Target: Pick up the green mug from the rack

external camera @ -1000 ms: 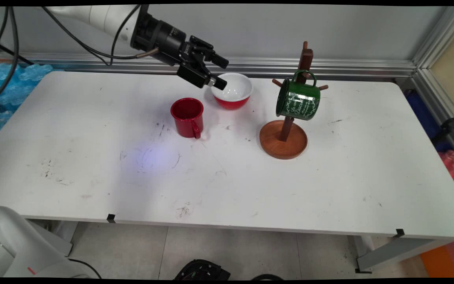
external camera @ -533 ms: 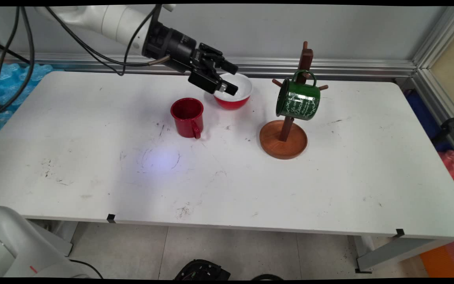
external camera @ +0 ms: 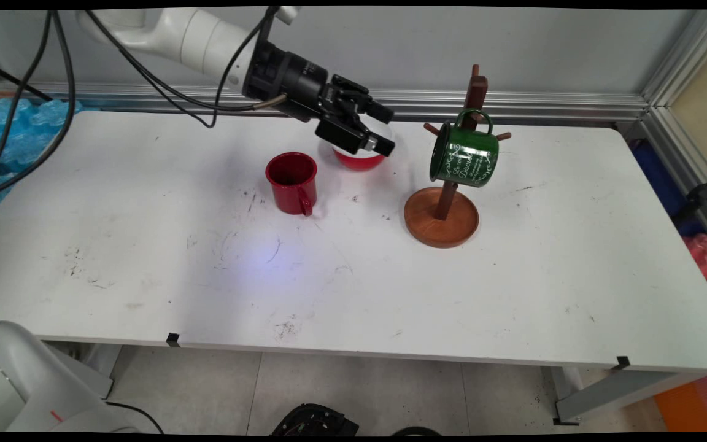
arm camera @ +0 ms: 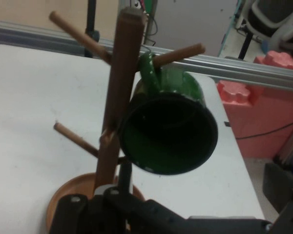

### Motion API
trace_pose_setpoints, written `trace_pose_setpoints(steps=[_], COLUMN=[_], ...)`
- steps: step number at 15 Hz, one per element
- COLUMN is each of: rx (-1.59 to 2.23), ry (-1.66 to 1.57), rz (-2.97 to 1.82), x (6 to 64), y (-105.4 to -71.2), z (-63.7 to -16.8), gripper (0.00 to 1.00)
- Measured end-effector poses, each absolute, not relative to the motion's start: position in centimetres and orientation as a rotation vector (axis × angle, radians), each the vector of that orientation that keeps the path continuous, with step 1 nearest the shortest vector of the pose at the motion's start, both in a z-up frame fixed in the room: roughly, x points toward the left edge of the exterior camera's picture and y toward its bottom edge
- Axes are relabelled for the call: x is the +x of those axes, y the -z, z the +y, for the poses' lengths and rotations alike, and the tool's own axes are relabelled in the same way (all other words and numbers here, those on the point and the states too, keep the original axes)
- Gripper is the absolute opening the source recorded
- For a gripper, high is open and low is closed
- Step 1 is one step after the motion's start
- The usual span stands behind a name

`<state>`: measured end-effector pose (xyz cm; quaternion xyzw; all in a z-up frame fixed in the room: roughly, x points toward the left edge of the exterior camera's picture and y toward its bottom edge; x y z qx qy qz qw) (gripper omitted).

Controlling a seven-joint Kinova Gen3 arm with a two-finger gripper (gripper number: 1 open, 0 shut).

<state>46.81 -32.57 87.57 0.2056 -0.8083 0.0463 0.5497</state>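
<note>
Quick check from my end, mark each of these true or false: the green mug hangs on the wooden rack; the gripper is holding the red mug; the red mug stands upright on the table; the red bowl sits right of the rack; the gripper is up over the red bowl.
1. The green mug hangs on the wooden rack. True.
2. The gripper holds the red mug. False: it holds nothing, and the mug stands apart from it on the table.
3. The red mug stands upright. True.
4. The red bowl sits right of the rack. False: it lies left of it, between mug and rack.
5. The gripper is over the red bowl. True; it hides most of the bowl in the main view.
</note>
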Motion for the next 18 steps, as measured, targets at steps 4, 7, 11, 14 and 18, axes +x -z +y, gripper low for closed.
trace_pose_setpoints(steps=[4, 7, 11, 14, 18], rx=[0.483, 0.483, 0.481, 0.477, 0.482], ry=[-0.090, -0.075, -0.056, -0.048, -0.043], rz=[-1.904, -1.900, -1.901, -1.903, -1.902], x=[45.5, 44.6, 43.5, 42.8, 41.9], y=[-87.6, -87.5, -87.1, -86.7, -86.3], z=[-32.7, -32.7, -32.8, -33.0, -33.4], gripper=[1.00, 1.00, 1.00, 1.00, 1.00])
